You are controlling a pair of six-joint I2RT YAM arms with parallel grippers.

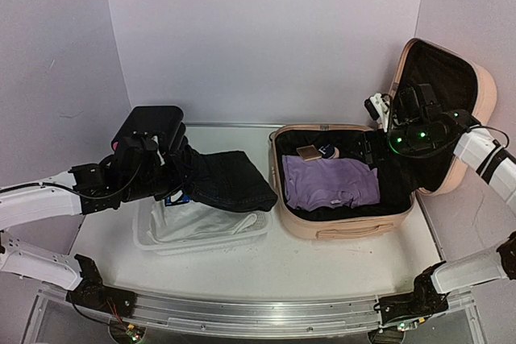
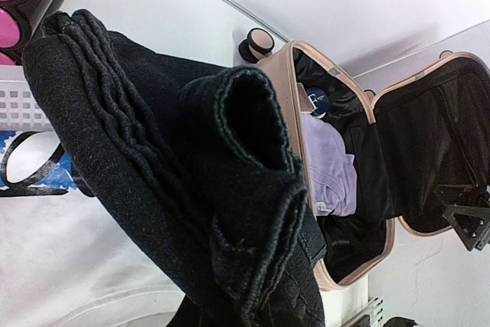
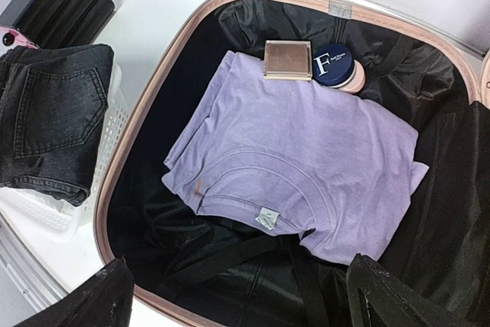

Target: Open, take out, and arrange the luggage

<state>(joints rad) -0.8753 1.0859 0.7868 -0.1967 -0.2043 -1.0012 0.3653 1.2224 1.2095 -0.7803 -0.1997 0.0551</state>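
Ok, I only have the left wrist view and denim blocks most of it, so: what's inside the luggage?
Observer: A folded purple T-shirt, with a square tan compact and a navy-lidded jar at its far edge.
Operator: Is the right end effector holding anything?
Observer: No, the right end effector is open and empty above the shirt.
Operator: Where are my jeans?
Observer: The black jeans drape over the white basket, beside the luggage.

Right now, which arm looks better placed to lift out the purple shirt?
Right. The right tool hangs open over the purple shirt inside the luggage; the left tool is holding black jeans over the basket.
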